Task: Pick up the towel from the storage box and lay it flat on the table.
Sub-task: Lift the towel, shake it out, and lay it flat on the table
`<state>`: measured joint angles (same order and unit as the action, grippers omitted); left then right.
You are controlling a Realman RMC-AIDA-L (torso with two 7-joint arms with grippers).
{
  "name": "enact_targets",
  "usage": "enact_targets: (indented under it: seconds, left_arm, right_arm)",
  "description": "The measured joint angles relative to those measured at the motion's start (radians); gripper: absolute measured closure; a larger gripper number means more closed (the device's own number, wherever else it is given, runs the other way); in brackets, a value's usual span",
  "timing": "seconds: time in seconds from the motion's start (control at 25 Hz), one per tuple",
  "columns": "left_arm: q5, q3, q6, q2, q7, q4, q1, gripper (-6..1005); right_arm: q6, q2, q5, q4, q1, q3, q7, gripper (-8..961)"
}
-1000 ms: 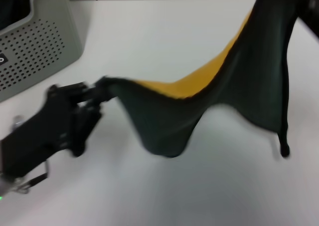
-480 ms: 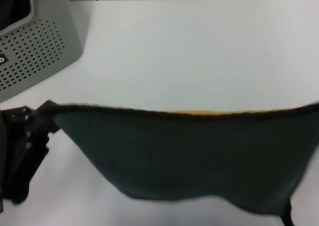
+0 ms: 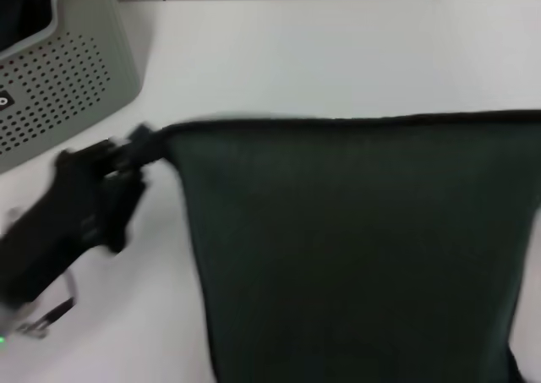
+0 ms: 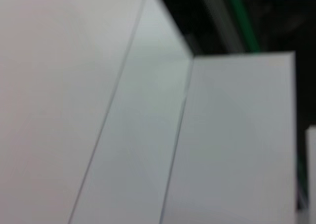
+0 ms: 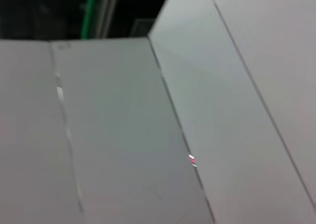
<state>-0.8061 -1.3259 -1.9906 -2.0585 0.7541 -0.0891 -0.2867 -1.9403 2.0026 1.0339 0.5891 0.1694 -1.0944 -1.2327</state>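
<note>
In the head view the towel is spread wide, dark green side facing me, its black-stitched top edge pulled straight across the picture. My left gripper is shut on the towel's top left corner, the black arm trailing down to the left. The towel's right edge runs past the picture's right side, and my right gripper is out of view there. The storage box, light grey with rows of small holes, stands at the far left on the white table. Both wrist views show mostly pale wall panels.
Bare tabletop stretches behind the towel to the back edge and between the box and the towel. A small metal bracket on my left arm shows at the lower left.
The towel's top edge has moved farther from me, and the cloth hangs broader and flatter. My left gripper is back near its first place with its corner. The yellow side no longer shows.
</note>
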Motion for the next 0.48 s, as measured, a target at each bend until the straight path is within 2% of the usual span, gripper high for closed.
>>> enact_targets:
  seconds: [0.08, 0.16, 0.28, 0.48]
  left_arm:
    - [-0.001, -0.003, 0.059, 0.0, -0.046, 0.093, -0.063, 994]
    - [-0.003, -0.008, 0.159, -0.013, -0.086, 0.134, -0.105, 994]
    - [-0.008, -0.009, 0.334, -0.036, -0.127, 0.062, -0.117, 995]
    - [-0.009, -0.003, 0.53, -0.04, -0.144, 0.01, -0.142, 995]
  right_arm:
    - [0.094, 0.002, 0.026, -0.022, 0.037, -0.005, 0.009, 938]
    - [0.177, 0.006, 0.04, -0.046, 0.07, -0.009, 0.02, 938]
    - [0.292, 0.008, 0.046, -0.089, 0.116, -0.015, 0.039, 938]
    - [0.457, 0.016, 0.047, -0.145, 0.185, -0.022, 0.057, 938]
